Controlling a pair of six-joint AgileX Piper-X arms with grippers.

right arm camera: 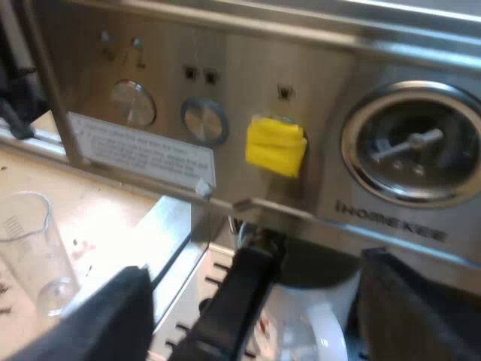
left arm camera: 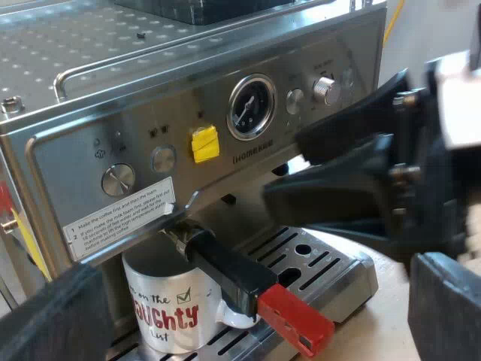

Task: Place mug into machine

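Standing upright on the drip tray of the espresso machine (left arm camera: 135,98), the mug (left arm camera: 169,308) sits directly under the holder (left arm camera: 225,271) that is locked into the machine's front. Its long axis is vertical. The white loop of its handle is turned outward from the machine, tucked beneath the holder's dark handle and red end (left arm camera: 297,320).

The right gripper (right arm camera: 255,267) faces the machine's front with its two black fingers spread wide. The mug lies low between them and the fingers grip nothing; I can't tell whether either finger touches it. The left gripper (left arm camera: 259,267) hangs farther out from the machine, fingers also wide apart and empty. I judge the right arm the nearer one, and the mug looks placed, so any coming move is a straight pull outward from the machine, clear of the holder's handle.

Writing on the machine:
- "IHOMEKEE" is stamped under the gauge (right arm camera: 409,147).
- A white label (left arm camera: 124,218) begins "Make the coffee first and then the foam".

A yellow patch (right arm camera: 276,147) covers one button. On the mug I read "on the", red "UGHTY" and "List". A measuring glass (right arm camera: 30,248) stands beside the machine.
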